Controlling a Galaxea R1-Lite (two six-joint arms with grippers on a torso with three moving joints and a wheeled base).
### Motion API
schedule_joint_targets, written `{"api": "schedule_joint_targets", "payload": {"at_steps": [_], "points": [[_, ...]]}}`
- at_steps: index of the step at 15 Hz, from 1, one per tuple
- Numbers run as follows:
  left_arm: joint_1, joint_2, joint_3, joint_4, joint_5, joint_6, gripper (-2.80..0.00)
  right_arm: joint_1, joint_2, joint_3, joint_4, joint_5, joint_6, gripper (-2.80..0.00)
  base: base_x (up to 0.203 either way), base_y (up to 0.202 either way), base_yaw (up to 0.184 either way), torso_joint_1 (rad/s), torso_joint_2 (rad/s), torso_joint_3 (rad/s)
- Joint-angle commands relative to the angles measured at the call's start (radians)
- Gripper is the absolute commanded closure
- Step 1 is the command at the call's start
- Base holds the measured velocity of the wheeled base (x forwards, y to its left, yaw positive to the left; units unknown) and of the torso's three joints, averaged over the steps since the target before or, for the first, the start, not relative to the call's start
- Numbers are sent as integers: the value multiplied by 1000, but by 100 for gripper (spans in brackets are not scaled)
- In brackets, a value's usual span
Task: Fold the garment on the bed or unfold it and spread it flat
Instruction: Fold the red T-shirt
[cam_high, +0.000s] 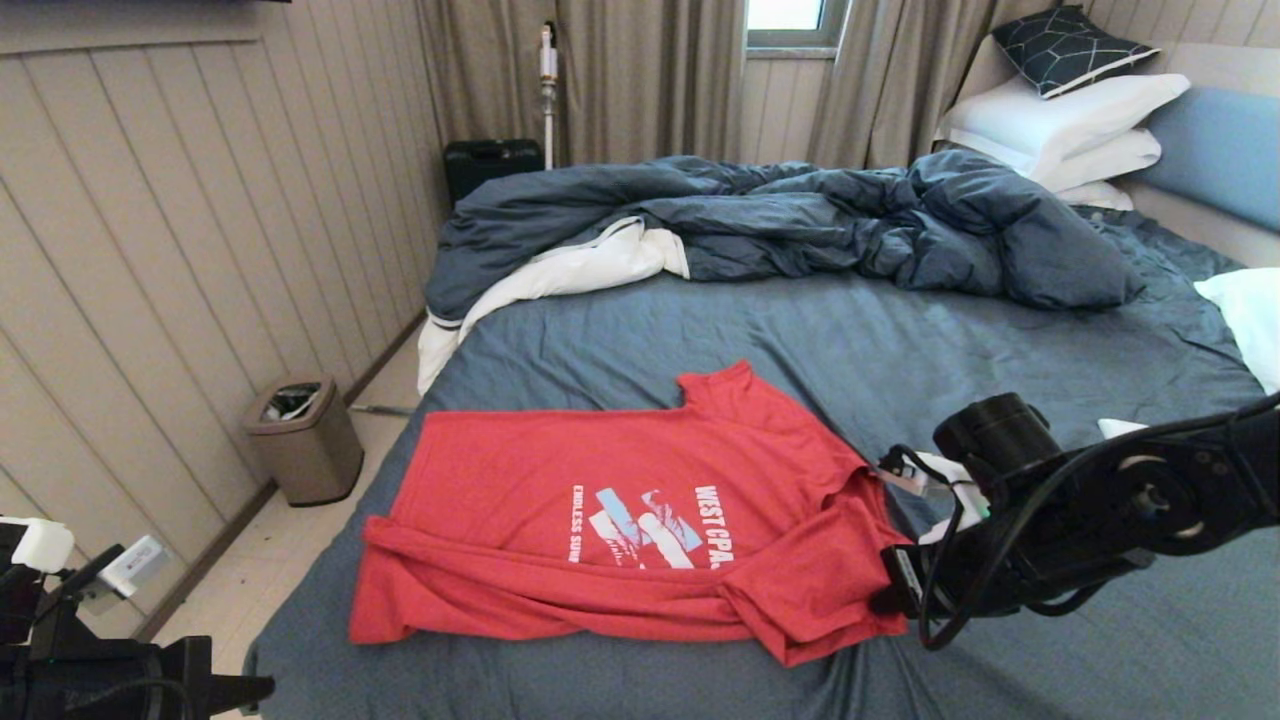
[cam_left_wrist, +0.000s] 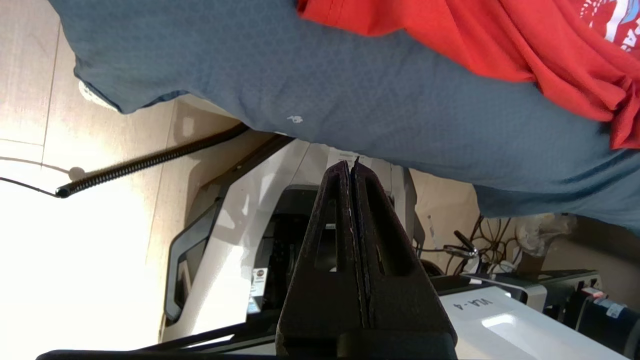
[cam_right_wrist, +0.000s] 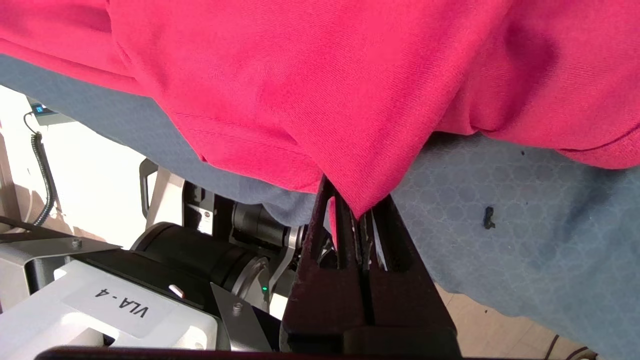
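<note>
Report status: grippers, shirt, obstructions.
Right gripper shut on red printed T-shirt. Left gripper shut, empty, off the blue-sheeted bed. Rumpled dark blue duvet lies well clear.

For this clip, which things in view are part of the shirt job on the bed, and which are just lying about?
In the job:
- red T-shirt, its corner pinched in the right gripper
- bed it lies on
- left gripper, shut, off the bed's edge

Lying about:
- rumpled dark blue duvet
- white pillows
- waste bin
- black case

Head high; wrists far apart, only the right holding garment (cam_high: 620, 520).
</note>
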Motion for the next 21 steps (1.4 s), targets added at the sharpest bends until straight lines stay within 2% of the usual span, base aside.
{"api": "schedule_joint_targets", "payload": {"at_steps": [1,11,13,14,15,21], "points": [[1,2,0,0,-3,-2,0,0,16,3,0,2,0,0,0,0,0,0,0,0],[1,6,0,0,-3,0,0,36,-6,43,0,2,2,0,0,0,0,0,0,0],[1,7,0,0,-3,0,0,36,-5,52,-2,-21,1,0,0,0,0,0,0,0],[1,7,-1,0,-3,-2,0,38,-1,63,-8,-73,-3,-280,0,0,0,0,0,0],[1,8,-3,0,-3,-2,0,38,13,68,-16,-110,-9,-280,0,0,0,0,0,0],[1,24,-3,0,-1,0,0,37,2,64,-11,-107,5,-280,0,0,0,0,0,0]]}}
